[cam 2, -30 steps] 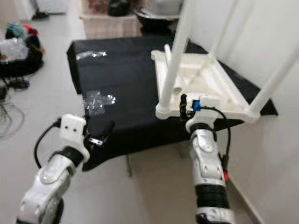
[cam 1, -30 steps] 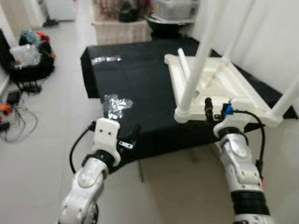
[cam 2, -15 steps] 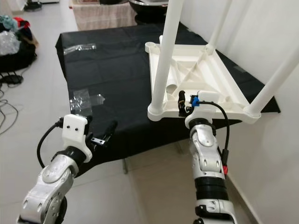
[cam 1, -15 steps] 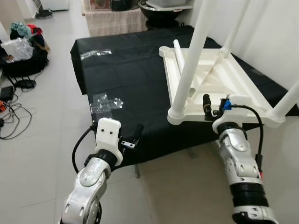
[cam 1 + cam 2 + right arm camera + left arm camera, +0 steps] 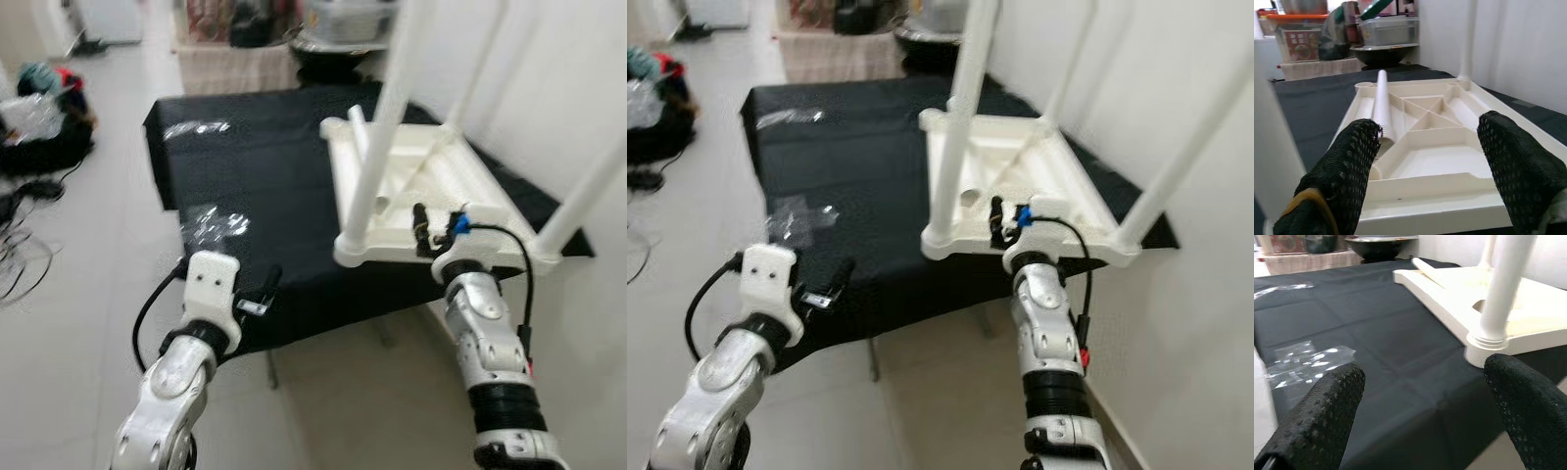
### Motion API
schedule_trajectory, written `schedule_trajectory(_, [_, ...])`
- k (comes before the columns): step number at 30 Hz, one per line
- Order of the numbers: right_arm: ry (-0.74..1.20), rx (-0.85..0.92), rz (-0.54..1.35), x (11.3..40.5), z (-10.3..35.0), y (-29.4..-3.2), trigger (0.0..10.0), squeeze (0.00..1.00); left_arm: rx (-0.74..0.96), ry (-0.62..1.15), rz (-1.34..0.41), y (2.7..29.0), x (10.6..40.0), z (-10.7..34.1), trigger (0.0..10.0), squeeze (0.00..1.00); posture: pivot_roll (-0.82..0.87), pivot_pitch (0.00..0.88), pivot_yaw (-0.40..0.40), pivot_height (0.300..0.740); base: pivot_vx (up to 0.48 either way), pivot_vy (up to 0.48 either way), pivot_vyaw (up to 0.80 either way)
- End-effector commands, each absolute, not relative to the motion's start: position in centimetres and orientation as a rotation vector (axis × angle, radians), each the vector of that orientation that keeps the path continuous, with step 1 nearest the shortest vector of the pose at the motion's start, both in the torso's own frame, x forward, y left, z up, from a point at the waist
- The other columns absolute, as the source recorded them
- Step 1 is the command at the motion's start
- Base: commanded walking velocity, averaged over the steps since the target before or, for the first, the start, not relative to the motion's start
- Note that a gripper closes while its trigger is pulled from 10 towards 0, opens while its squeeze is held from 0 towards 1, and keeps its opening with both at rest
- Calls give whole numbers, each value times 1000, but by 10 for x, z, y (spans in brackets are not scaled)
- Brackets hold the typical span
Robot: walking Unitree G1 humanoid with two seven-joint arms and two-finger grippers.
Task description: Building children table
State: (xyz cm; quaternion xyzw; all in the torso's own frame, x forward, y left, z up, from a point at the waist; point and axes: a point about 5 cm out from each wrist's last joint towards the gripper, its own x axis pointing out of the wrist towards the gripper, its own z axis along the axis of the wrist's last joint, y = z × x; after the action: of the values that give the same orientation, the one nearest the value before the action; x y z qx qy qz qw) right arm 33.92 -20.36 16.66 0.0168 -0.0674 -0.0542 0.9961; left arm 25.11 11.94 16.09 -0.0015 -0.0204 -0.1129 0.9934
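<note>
On the black cloth (image 5: pixel 265 186) by the white wall we see the upside-down white table (image 5: pixel 431 186), our right gripper (image 5: pixel 428 223) spread wide at its near edge, holding nothing.

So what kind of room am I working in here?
Probably a room in a lived-in home used as a work area: tiled floor, a table under a black cloth holding the upturned white children's table, and bags and cables along the wall.
</note>
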Motion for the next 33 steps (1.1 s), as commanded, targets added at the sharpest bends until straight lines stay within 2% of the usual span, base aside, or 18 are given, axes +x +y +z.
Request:
schedule_trajectory(1, [-151,65,-66,343,170,-196,10000,0,-8,-15,-218,121,252,156,10000,0,50,5,-87,740,0,0,0])
schedule_trajectory(10, [-118,80,63,355,173,-187,10000,0,-6,-13,-222,119,251,156,10000,0,53,12,-93,740,0,0,0])
schedule_trajectory(16, [-105,60,85,366,177,-191,10000,0,-8,-17,-227,118,250,158,10000,0,57,15,-95,740,0,0,0])
schedule_trajectory(17, [-114,69,92,368,180,-194,10000,1000,-9,-18,-226,118,249,159,10000,0,61,19,-95,740,0,0,0])
schedule_trajectory(21, [-108,33,82,378,192,-214,10000,1000,-13,-22,-225,119,248,160,10000,0,63,22,-97,740,0,0,0])
schedule_trajectory(22, [-103,43,90,380,196,-220,10000,0,-19,-23,-228,119,248,160,10000,0,64,26,-96,740,0,0,0])
schedule_trajectory(26, [-69,59,125,383,202,-236,10000,0,-22,-24,-233,118,247,160,10000,0,65,26,-95,740,0,0,0])
schedule_trajectory(29, [55,-65,270,380,195,-248,10000,0,-18,-23,-229,119,247,160,10000,0,65,29,-93,740,0,0,0])
schedule_trajectory(31, [152,-71,424,373,189,-255,10000,0,-15,-18,-236,118,247,160,10000,0,65,29,-93,740,0,0,0])
schedule_trajectory(33, [191,-89,487,370,188,-258,10000,0,-18,-18,-240,118,247,160,10000,0,65,32,-89,740,0,0,0])
